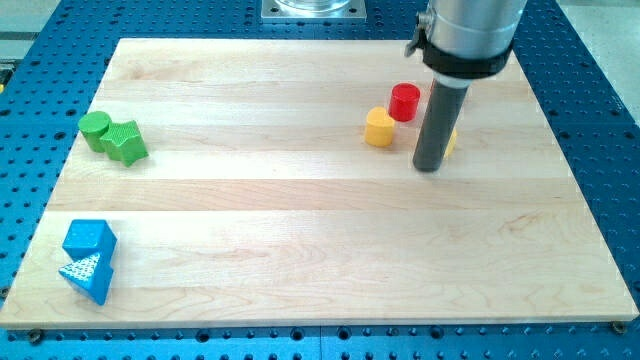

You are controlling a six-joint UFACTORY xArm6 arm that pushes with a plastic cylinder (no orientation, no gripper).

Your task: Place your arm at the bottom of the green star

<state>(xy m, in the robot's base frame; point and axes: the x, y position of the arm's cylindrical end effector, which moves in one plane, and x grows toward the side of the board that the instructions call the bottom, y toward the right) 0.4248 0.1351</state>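
Observation:
The green star [127,142] lies near the board's left edge, touching a green cylinder [95,129] on its upper left. My tip [428,168] is on the board at the view's upper right, far to the right of the green star. The rod stands just right of a yellow block [379,128] and below a red cylinder [404,101]. Another yellow block [451,140] is mostly hidden behind the rod.
Two blue blocks sit at the lower left: a blue cube-like block [88,238] and a blue triangular block [88,276] touching below it. The wooden board [320,250] lies on a blue perforated table.

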